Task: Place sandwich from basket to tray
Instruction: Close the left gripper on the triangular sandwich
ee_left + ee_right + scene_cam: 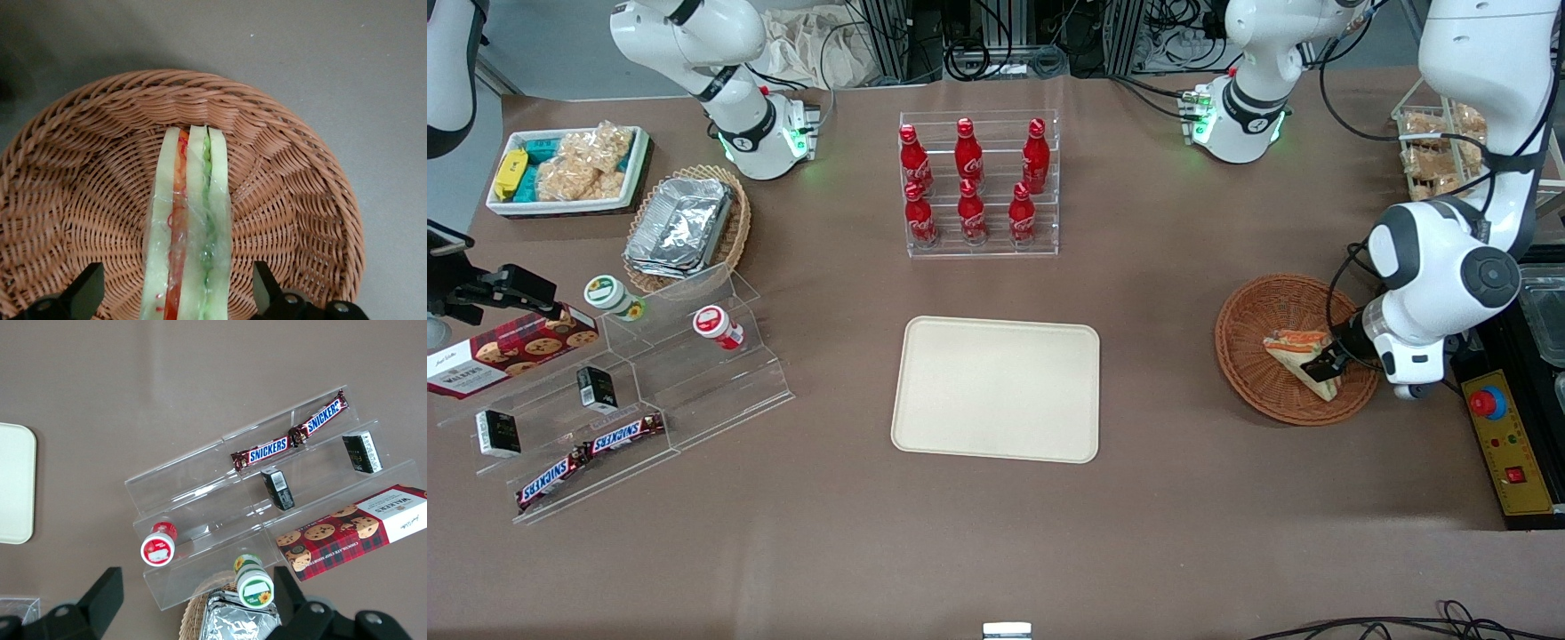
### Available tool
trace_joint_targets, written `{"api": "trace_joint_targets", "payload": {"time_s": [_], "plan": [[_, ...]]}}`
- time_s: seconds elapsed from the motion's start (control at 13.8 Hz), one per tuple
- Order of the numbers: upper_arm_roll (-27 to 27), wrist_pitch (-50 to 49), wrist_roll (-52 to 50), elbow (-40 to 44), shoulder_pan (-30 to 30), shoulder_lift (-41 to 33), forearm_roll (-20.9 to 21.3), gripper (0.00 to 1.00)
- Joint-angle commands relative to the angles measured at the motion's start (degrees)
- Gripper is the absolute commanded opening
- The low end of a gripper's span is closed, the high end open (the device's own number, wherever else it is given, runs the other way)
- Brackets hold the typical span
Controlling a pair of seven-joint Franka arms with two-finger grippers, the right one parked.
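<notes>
- Clear-wrapped triangular white-bread sandwich [189,230]: stands on edge in the round reddish-brown wicker basket [80,167]; judged light, soft, crushable, film slippery.
- Left arm's gripper [175,288]: spread wide, straddling the sandwich, fingers apart from it.
- Hold advised: gently across both bread faces.
- Cream rectangular tray [996,388]: on the desk, well apart.

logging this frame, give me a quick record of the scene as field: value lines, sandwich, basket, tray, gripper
sandwich: wrapped wedge, standing on edge in the basket, cut edge with orange-red and green layers facing the wrist camera
basket: round reddish-brown wicker, toward the working arm's end of the table
tray: cream-beige rectangle, nothing on it, mid-table, nearer the front camera than the rack of red bottles
gripper: left arm's, low over the basket, open, one finger on each side of the sandwich, not touching it
task state: sandwich not yet lifted
</notes>
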Motion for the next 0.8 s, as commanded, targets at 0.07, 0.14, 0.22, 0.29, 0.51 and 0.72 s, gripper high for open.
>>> {"api": "trace_joint_targets", "payload": {"time_s": [0.07,0.14,0.22,0.29,0.51,0.72], "plan": [[-0.4,2.5,-2.8,-0.9,0.2,1.1,0.6,0.90],[-0.4,2.4,-3.5,-0.8,-0.2,1.1,0.7,0.65],[-0.5,2.4,-3.9,-0.6,-0.4,1.0,0.9,0.32],[-0.5,2.3,-3.8,-0.6,-0.4,0.6,3.4,0.00],[-0.6,0.7,-3.0,-0.3,0.0,-1.9,6.9,0.00],[-0.8,-10.3,-0.1,4.2,-0.1,-5.6,7.0,0.00]]}}
